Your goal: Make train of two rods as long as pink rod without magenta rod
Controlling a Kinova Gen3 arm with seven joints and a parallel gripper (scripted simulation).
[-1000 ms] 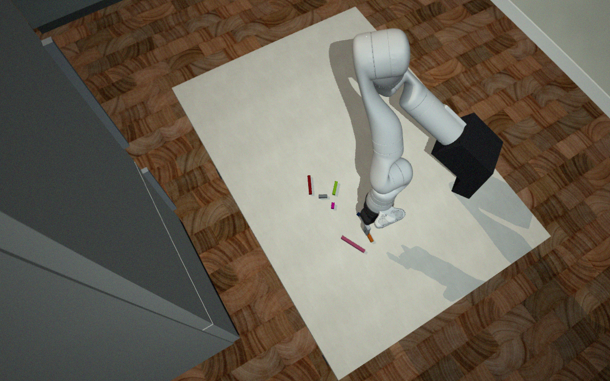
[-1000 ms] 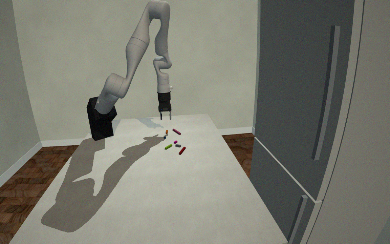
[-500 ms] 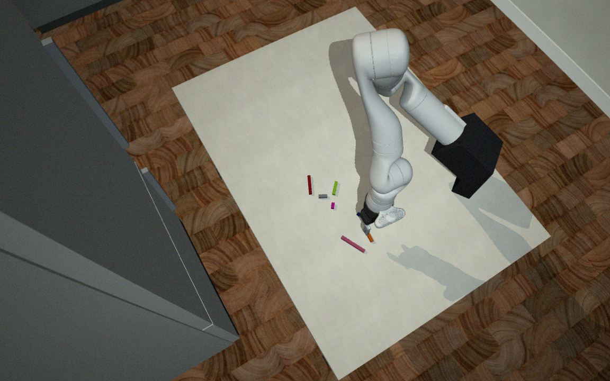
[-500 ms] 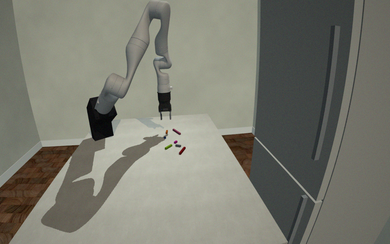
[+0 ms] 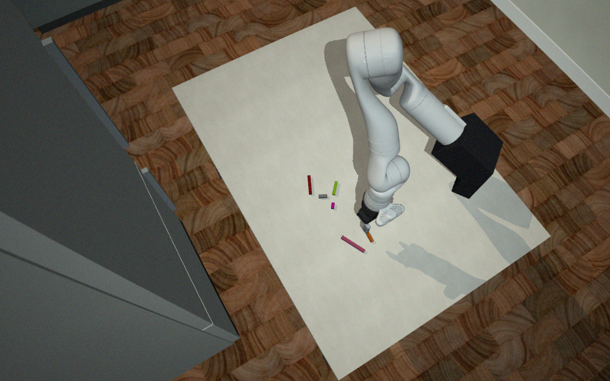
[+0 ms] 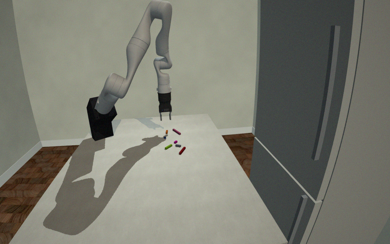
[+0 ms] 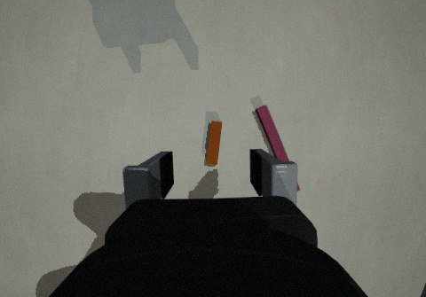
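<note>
Looking down from the top view, you had the gripper (image 5: 363, 227) hanging over the near end of the orange rod (image 5: 369, 236), fingers spread wide with nothing between them. The orange rod lay flat on the table (image 5: 259, 118), just beside the pink rod (image 5: 352, 244) but apart from it, the two set at an angle to each other. Further off sat the cluster: red rod (image 5: 309, 184), grey rod (image 5: 323, 195), lime rod (image 5: 334, 187) and magenta rod (image 5: 332, 205), each separate from its neighbours. The lime rod was well apart from the orange one.

In the exterior view your gripper (image 6: 165, 119) stood raised off the table, pointing straight down, jaws wide and empty. Below it lay the orange rod (image 6: 166, 131), with the pink rod (image 6: 176, 131) just to its side. A blue rod (image 6: 164, 137) sat in the arm's shadow near the orange rod. Closer to the camera were the magenta rod (image 6: 175, 141), grey rod (image 6: 177, 145), lime rod (image 6: 168, 146) and red rod (image 6: 182, 150).

In the wrist view the orange rod (image 7: 213, 143) lay on the table between the two fingers, clear of both. The pink rod (image 7: 272, 133) ran partly behind the other finger, tilted against the orange rod's line. The gripper (image 7: 211, 175) was fully spread, holding nothing.
</note>
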